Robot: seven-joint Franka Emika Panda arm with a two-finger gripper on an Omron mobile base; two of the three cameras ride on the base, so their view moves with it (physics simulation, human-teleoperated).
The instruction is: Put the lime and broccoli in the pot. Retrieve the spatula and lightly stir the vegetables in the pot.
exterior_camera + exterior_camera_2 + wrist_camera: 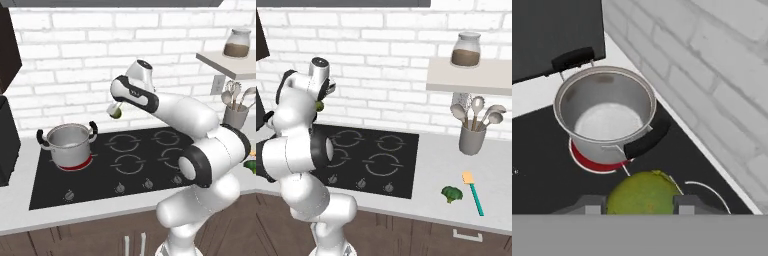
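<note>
Gripper (115, 111) has its fingers pinching the lime (644, 194), held in the air over the cooktop (150, 155), to the right of the pot (69, 145) and not yet above it. Pot sits empty on the red burner. Broccoli (451, 194) and spatula (474, 192) lie untouched on the counter (441, 165). Nothing delivered yet: lime drop, broccoli, stirring all remain.

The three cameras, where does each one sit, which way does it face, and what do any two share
Left base view: behind the arm's left, facing the stove; arm rises lower right, gripper holding the lime beside the pot.
Right base view: behind its right, over the counter with broccoli and spatula; arm at left.
Hand view: looks along the fingers down into the pot.
Shared: lime appears in all three; pot in left and hand.
</note>
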